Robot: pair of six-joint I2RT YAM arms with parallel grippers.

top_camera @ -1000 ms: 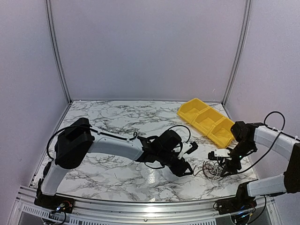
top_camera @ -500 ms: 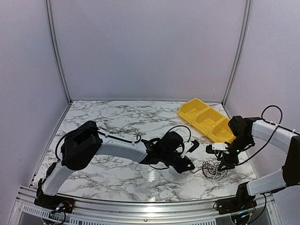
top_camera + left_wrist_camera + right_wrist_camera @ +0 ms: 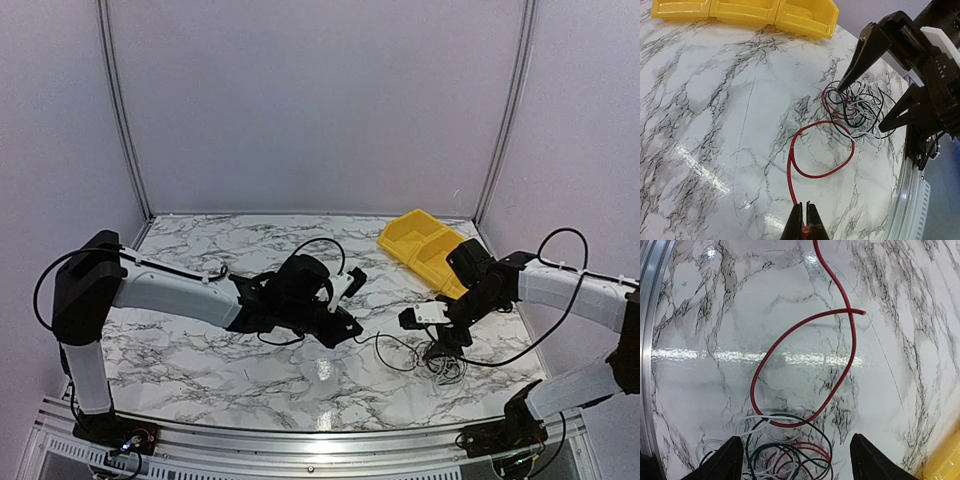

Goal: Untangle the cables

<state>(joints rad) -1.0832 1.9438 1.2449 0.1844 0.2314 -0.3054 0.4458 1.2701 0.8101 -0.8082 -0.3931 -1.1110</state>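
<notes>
The jaws of our left gripper (image 3: 804, 220) are pressed together, and between them they pinch one end of a red cable (image 3: 791, 170). Out from these jaws the red cable runs straight ahead over the marble table (image 3: 715, 125). Then it makes one wide loop, and its other end crosses over its own strand. The far side of the loop reaches the edge of the tangle of cables (image 3: 856, 112), which lies well ahead of the left jaws and somewhat to their right. We cannot tell whether the red cable is caught there. In the tangle we see black, white, green and red wires wound over each other.

The jaws of our right gripper (image 3: 860, 109) stand wide apart and have hold of nothing. The tangle lies between and below the two fingers (image 3: 862, 57). One fingertip is at the edge of the heap, but we cannot tell if it touches a wire. The red loop hangs just beyond these jaws, up off the table.

Farther out, well past the tangle as seen from the left jaws, stands a yellow bin (image 3: 740, 12) with several compartments.
</notes>
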